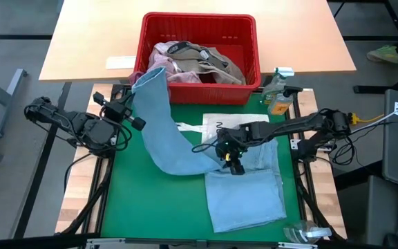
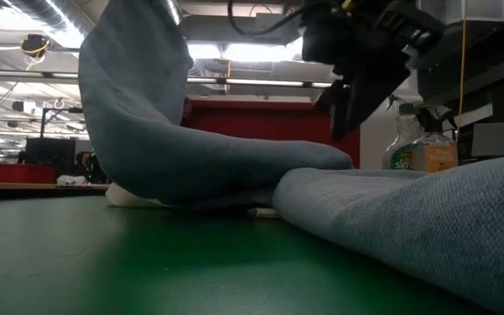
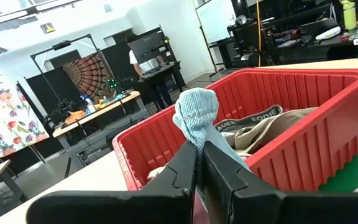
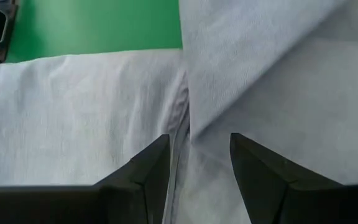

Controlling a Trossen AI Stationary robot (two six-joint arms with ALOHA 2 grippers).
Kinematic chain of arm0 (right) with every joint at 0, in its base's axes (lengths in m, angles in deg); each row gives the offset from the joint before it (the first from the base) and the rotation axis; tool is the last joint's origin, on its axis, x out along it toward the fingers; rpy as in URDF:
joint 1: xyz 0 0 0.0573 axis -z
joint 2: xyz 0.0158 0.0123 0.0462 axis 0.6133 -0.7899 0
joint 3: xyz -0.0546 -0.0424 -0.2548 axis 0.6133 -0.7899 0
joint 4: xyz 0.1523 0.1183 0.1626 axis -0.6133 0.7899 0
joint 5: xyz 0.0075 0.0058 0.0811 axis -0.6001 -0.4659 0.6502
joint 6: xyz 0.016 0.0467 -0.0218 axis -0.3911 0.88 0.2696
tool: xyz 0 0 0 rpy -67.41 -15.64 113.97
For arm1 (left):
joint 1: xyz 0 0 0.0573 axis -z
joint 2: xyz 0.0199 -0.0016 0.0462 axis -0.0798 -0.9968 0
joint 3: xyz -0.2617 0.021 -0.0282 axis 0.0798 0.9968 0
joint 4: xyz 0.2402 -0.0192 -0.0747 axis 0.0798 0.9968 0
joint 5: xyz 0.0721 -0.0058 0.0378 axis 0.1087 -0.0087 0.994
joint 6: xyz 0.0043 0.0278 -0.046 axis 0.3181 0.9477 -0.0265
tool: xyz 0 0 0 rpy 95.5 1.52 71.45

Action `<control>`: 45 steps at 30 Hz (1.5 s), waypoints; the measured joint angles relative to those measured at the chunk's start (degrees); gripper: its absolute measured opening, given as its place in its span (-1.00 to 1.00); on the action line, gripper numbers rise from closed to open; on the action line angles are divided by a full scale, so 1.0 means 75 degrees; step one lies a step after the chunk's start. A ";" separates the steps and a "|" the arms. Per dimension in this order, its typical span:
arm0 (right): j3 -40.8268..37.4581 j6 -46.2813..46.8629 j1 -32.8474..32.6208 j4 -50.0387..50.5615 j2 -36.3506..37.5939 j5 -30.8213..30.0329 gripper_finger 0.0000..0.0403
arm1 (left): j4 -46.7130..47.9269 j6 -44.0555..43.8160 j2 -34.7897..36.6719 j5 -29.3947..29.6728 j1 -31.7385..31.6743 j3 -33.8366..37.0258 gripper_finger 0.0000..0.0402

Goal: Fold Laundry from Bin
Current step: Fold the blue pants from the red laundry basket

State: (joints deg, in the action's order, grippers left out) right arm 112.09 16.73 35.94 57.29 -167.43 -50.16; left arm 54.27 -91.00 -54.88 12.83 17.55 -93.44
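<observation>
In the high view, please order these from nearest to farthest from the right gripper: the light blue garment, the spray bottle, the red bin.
From the right gripper:
1. Light blue garment, directly under it.
2. Spray bottle, at the mat's far right corner.
3. Red bin, beyond the mat on the far table.

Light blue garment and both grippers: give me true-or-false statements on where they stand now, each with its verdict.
1. The left gripper is shut on the light blue garment. True.
2. The right gripper is clamped on the garment. False: its jaws stand open above the cloth.
3. The red bin is empty. False: pink and khaki pieces lie in it.
4. Part of the garment lies on the green mat. True.
</observation>
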 joint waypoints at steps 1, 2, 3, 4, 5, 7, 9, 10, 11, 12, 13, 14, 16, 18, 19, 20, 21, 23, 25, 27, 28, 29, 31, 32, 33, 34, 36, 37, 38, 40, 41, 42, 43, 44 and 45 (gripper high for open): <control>0.0001 0.0042 0.0000 -0.0108 -0.0081 0.0007 -0.17 | -0.0003 0.0000 0.0002 0.0002 0.0000 0.0000 -0.93; 0.0007 0.0050 0.0000 -0.0212 -0.0126 0.0013 -0.17 | -0.0006 0.0000 0.0002 -0.0023 0.0000 0.0000 -0.93; 0.0005 0.0065 0.0003 -0.0187 -0.0160 0.0008 -0.17 | -0.0003 0.0000 0.0000 -0.0068 0.0000 0.0000 -0.93; -0.0002 0.0071 0.0005 -0.0175 -0.0230 0.0004 -0.17 | -0.0003 0.0000 0.0002 -0.0130 0.0000 0.0000 -0.93; 0.0001 0.0072 0.0003 -0.0306 -0.0303 0.0004 -0.17 | -0.0007 0.0000 0.0002 -0.0193 0.0000 0.0000 -0.93; 0.0007 0.0072 0.0003 -0.0367 -0.0409 0.0004 -0.17 | -0.0004 0.0000 -0.0003 -0.0250 0.0000 0.0000 -0.93; 0.0001 0.0135 0.0003 -0.0569 -0.0534 0.0008 -0.17 | 0.0003 0.0000 -0.0009 -0.0254 0.0000 0.0000 -0.93; 0.0002 0.0208 0.0003 -0.0646 -0.0573 0.0006 -0.17 | 0.0028 0.0000 -0.0015 -0.0262 0.0000 0.0000 -0.93; 0.0001 0.0268 0.0003 -0.0641 -0.0610 0.0006 -0.17 | 0.0045 -0.0007 -0.0021 -0.0288 0.0000 0.0000 -0.93; 0.0001 0.0364 0.0003 -0.0691 -0.0660 0.0006 -0.17 | 0.0069 -0.0057 -0.0018 -0.0309 0.0002 0.0000 -0.93; 0.0002 0.0427 0.0003 -0.0789 -0.0698 0.0004 -0.17 | 0.0088 -0.0122 -0.0020 -0.0320 0.0003 0.0000 -0.93; 0.0007 0.0543 0.0003 -0.0819 -0.0739 0.0000 -0.17 | 0.0092 -0.0170 -0.0021 -0.0333 0.0003 0.0000 -0.93; 0.0000 0.0690 0.0003 -0.0839 -0.0802 0.0001 -0.19 | 0.0105 -0.0184 -0.0016 -0.0355 0.0003 0.0000 -0.93; 0.0004 0.0818 0.0003 -0.0965 -0.0829 0.0003 -0.27 | 0.0112 -0.0184 -0.0021 -0.0373 0.0003 0.0000 -0.93; 0.0002 0.0845 0.0003 -0.0971 -0.0830 -0.0003 -0.34 | 0.0113 -0.0177 -0.0018 -0.0371 0.0003 0.0000 -0.93; 0.0001 0.0868 0.0003 -0.1042 -0.0830 -0.0033 -0.42 | 0.0096 -0.0146 -0.0018 -0.0363 0.0003 0.0000 -0.93; 0.0003 0.0877 0.0003 -0.1165 -0.0830 -0.0104 -0.52 | 0.0048 -0.0063 -0.0021 -0.0323 0.0003 0.0000 -0.93; 0.0085 0.0876 0.0027 -0.1230 -0.0830 -0.0369 -0.77 | -0.0136 0.0312 -0.0021 -0.0043 0.0003 0.0000 -0.94; 0.0304 0.0850 0.0069 -0.1438 -0.0830 -0.0906 -0.93 | -0.0559 0.1007 -0.0018 0.0158 0.0000 0.0000 -0.96; 0.0571 0.0781 0.0169 -0.1764 -0.0830 -0.1625 -0.91 | -0.1105 0.1634 -0.0002 0.0158 0.0000 0.0000 -0.97; 0.0688 0.0730 0.0206 -0.2035 -0.0830 -0.1970 -0.88 | -0.1384 0.1820 0.0000 0.0159 0.0000 0.0000 -0.98; 0.0786 0.0564 0.0281 -0.2337 -0.0830 -0.2237 -0.87 | -0.1602 0.1982 0.0001 0.0166 0.0003 0.0000 -0.97; 0.0972 0.0094 0.0474 -0.2976 -0.0830 -0.2577 -0.88 | -0.1821 0.2234 0.0007 0.0177 0.0003 0.0000 -0.97; 0.1061 -0.0118 0.0601 -0.3277 -0.0830 -0.2700 -0.92 | -0.1847 0.2269 0.0004 0.0176 0.0002 0.0000 -0.96; 0.1137 -0.0275 0.0730 -0.3525 -0.0830 -0.2802 -0.95 | -0.1839 0.2273 0.0000 0.0174 0.0003 0.0000 -0.96; 0.1190 -0.0424 0.0877 -0.3722 -0.0832 -0.2875 -0.97 | -0.1842 0.2270 0.0000 0.0174 0.0003 0.0000 -0.97; 0.1250 -0.0653 0.1163 -0.4066 -0.0905 -0.2889 -0.96 | -0.1842 0.2280 0.0002 0.0177 0.0003 0.0000 -0.97; 0.1251 -0.0708 0.1308 -0.4099 -0.0920 -0.2884 -0.94 | -0.1839 0.2288 0.0002 0.0174 0.0003 0.0000 -0.98; 0.1251 -0.0761 0.1449 -0.4130 -0.0965 -0.2884 -0.91 | -0.1839 0.2288 0.0002 0.0174 0.0003 0.0000 -0.98; 0.1260 -0.0811 0.1700 -0.4225 -0.1062 -0.2878 -0.87 | -0.1837 0.2290 0.0002 0.0174 0.0003 0.0000 -0.98; 0.1259 -0.0815 0.1830 -0.4144 -0.1114 -0.2877 -0.86 | -0.1827 0.2291 0.0002 0.0174 0.0001 0.0000 -0.97; 0.1257 -0.0817 0.1938 -0.4155 -0.1218 -0.2875 -0.86 | -0.1812 0.2291 0.0002 0.0174 0.0003 0.0000 -0.97; 0.1260 -0.0817 0.2031 -0.4205 -0.1313 -0.2869 -0.86 | -0.1810 0.2288 0.0002 0.0174 0.0003 0.0000 -0.97; 0.1260 -0.0817 0.2126 -0.4175 -0.1419 -0.2872 -0.86 | -0.1803 0.2290 0.0000 0.0171 0.0003 0.0000 -0.97; 0.1257 -0.0817 0.2207 -0.4163 -0.1531 -0.2870 -0.86 | -0.1792 0.2282 0.0000 0.0171 0.0003 0.0000 -0.97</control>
State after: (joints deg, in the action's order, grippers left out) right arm 121.52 10.61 52.49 26.07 -178.91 -71.68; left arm 40.82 -73.89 -54.89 14.12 17.57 -93.44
